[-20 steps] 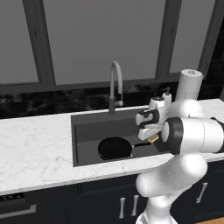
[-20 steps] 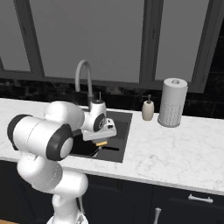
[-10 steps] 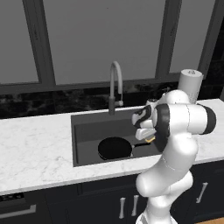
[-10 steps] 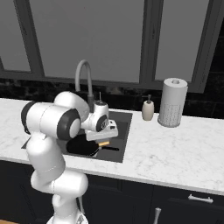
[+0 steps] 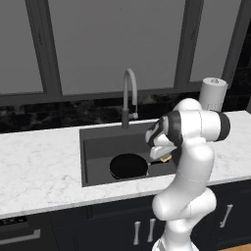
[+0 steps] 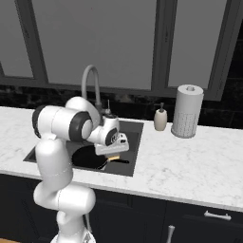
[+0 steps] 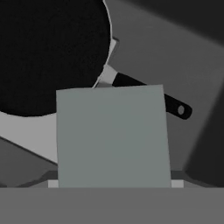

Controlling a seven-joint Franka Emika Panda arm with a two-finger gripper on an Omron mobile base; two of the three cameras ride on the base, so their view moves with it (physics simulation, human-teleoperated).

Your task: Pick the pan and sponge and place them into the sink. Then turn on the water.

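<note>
The gripper (image 6: 113,153) holds the sponge (image 7: 113,136) over the sink's (image 5: 98,144) right side, above the pan (image 5: 128,165), ready to drop it

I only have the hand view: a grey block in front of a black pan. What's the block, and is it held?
Observer: It's the sponge; its yellow-orange underside shows below the gripper, which is closed on it.
Operator: Is it above the basin?
Observer: Yes, it hangs over the right part of the sink, right of the pan lying on the sink floor.
Operator: Water on?
Observer: No stream falls from the faucet.
</note>
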